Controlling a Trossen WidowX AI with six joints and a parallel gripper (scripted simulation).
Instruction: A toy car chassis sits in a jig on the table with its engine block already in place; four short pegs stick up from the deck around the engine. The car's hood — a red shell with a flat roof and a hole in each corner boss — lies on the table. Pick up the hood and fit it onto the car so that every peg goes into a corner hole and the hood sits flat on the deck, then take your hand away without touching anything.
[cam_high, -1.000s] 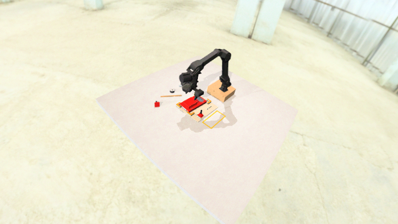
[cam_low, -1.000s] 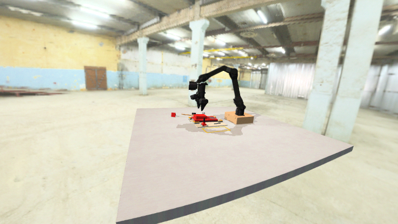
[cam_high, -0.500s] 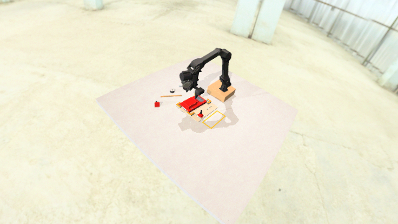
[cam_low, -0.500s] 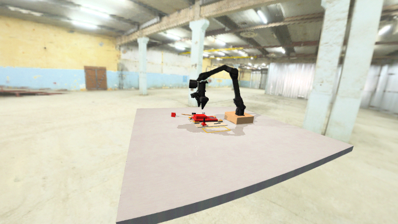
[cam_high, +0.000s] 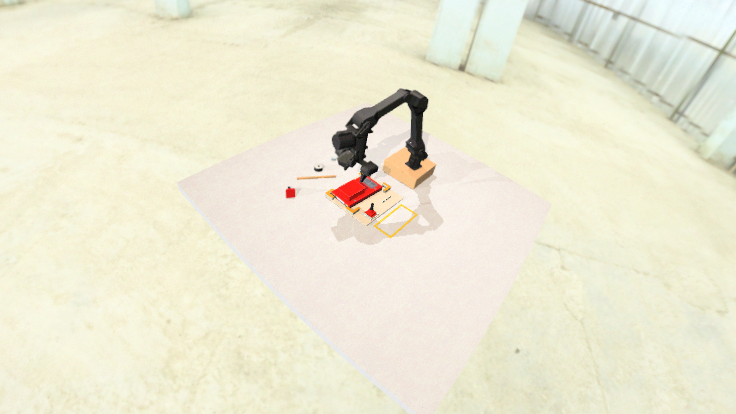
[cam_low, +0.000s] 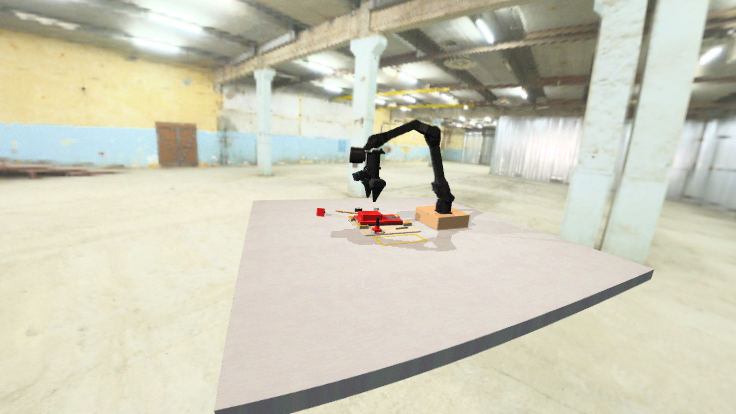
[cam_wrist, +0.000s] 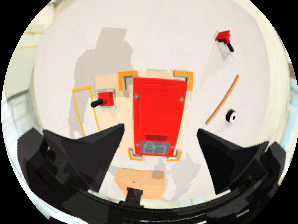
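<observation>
The red hood (cam_high: 355, 190) (cam_low: 373, 216) (cam_wrist: 158, 106) lies flat on the car chassis (cam_wrist: 156, 147) in the jig (cam_high: 388, 198) (cam_wrist: 127, 82). The engine is hidden under it, and the peg tops show in its corner holes. A grey patch shows just inside the hood's near edge in the wrist view. My gripper (cam_high: 366, 171) (cam_low: 374, 194) (cam_wrist: 161, 129) is open and empty. It hangs a short way above the hood, clear of it, with one finger to each side in the wrist view.
A small red block (cam_high: 290, 192) (cam_low: 320, 211) (cam_wrist: 225, 38), a wooden stick (cam_high: 316, 177) (cam_wrist: 222, 99) and a small wheel (cam_high: 318, 166) (cam_wrist: 230, 116) lie beyond the jig. A red clamp lever (cam_high: 370, 211) (cam_wrist: 105, 100) stands on the jig board. A yellow outlined rectangle (cam_high: 382, 230) lies beside it. The arm's tan base box (cam_high: 409, 172) (cam_low: 441, 218) stands behind.
</observation>
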